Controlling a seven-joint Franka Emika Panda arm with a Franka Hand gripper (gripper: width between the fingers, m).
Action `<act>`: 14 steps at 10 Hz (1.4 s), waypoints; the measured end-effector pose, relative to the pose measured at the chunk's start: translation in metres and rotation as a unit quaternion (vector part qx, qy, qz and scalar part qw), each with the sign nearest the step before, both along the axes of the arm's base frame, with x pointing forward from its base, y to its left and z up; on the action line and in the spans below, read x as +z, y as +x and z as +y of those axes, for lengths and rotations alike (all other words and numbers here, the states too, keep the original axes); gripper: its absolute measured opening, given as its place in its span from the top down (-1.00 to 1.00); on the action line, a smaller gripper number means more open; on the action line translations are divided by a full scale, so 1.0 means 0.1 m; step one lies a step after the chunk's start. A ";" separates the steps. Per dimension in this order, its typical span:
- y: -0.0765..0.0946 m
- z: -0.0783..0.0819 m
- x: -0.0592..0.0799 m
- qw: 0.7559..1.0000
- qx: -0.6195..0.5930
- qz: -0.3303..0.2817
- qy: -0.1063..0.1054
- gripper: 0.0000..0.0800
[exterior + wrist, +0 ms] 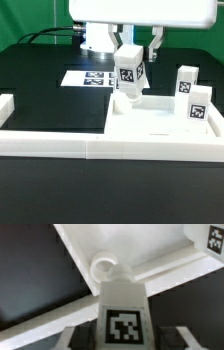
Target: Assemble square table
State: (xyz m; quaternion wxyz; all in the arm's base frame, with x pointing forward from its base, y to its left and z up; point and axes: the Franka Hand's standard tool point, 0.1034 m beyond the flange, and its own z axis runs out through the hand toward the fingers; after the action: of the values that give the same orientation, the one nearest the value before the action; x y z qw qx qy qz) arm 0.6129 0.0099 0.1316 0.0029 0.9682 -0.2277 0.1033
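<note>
The square slab [160, 128] lies at the front on the exterior view's right. Two leg blocks [186, 82] [198, 106] stand on its right side. My gripper [134, 58] is shut on a third tagged leg block [129, 74] and holds it slightly tilted, its lower end above the slab's near-left corner. In the wrist view the held leg [122, 317] points down between my fingers [76, 336], with its tip in the air above the slab, near the corner hole [106, 264]. The tip is not inside the hole. The fourth leg is out of view.
The marker board [92, 77] lies flat on the black table behind the gripper. White border bars run along the front [70, 146] and at the exterior view's left edge [5, 104]. The arm's base [98, 38] stands at the back.
</note>
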 end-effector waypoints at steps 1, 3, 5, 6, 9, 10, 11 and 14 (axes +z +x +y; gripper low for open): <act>0.00 0.03 0.00 1.000 0.006 -0.018 -0.005 0.27; -0.13 0.11 0.04 0.997 0.021 -0.076 -0.009 0.27; -0.13 0.31 0.10 0.985 0.030 -0.167 -0.019 0.27; -0.16 0.31 0.01 0.984 0.038 -0.170 -0.028 0.27; -0.15 0.25 0.00 0.985 0.039 -0.165 -0.032 0.27; -0.15 0.24 0.00 0.985 0.037 -0.165 -0.032 0.27; -0.16 0.22 -0.02 0.986 0.047 -0.157 -0.036 0.27; -0.25 0.19 -0.19 0.989 0.063 -0.125 -0.045 0.27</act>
State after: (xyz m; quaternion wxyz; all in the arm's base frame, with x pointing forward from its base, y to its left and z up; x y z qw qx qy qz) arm 0.5880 0.0290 0.1129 0.0116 0.9592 -0.1595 0.2332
